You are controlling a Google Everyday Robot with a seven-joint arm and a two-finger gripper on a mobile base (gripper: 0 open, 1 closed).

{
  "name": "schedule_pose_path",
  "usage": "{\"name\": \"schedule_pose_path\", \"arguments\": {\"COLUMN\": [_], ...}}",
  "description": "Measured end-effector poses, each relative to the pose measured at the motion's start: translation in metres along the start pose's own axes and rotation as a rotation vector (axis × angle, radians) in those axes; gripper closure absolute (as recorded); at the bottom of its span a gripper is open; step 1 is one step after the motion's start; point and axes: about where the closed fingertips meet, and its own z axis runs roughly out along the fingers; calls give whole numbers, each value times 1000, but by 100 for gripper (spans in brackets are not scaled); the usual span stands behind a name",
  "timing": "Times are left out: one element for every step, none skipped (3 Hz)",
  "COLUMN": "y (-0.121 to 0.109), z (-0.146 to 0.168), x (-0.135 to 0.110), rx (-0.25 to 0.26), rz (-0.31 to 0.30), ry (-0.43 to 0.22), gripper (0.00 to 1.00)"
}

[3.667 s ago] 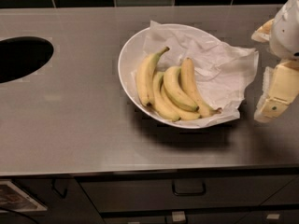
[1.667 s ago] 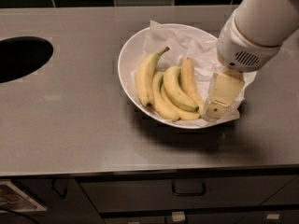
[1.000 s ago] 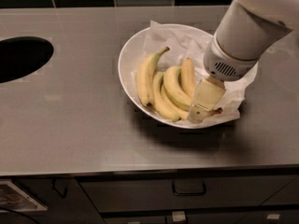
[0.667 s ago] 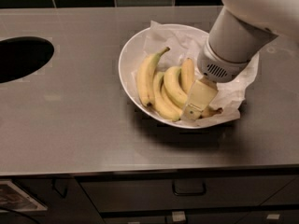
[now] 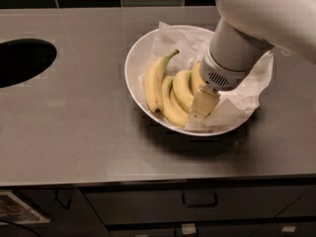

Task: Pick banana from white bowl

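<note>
"Is the job done yet?"

"No. The bananas (image 5: 170, 97) lie in the bowl (image 5: 132, 65), on the paper (image 5: 242, 94). None is up in the air."

"Where is the claw (image 5: 202, 105)?"

"Down in the bowl, right at the bananas. I can't tell if it is open or closed. I think the grab and the lift are both left to do."

The white bowl (image 5: 134, 58) is sitting on the grey metal tabletop (image 5: 74, 132), with crumpled white paper (image 5: 247, 90) lining its right side. Five bananas (image 5: 170, 88) are lying side by side in it. The end effector (image 5: 202, 105) is reaching down from the upper right into the bowl, its tip hanging at the near end of the rightmost banana (image 5: 196, 79). A dark round opening (image 5: 22, 60) is showing at the tabletop's left.
</note>
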Motion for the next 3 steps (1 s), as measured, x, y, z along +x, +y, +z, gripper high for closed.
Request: {"name": "schedule_pose_path", "arguments": {"y": [6, 8, 12], "z": [4, -25, -109], "x": [-5, -19, -43], "rx": [-5, 65, 241], "rz": [-9, -56, -136], "ry": [-4, -29, -90], "gripper": [26, 21, 23]}}
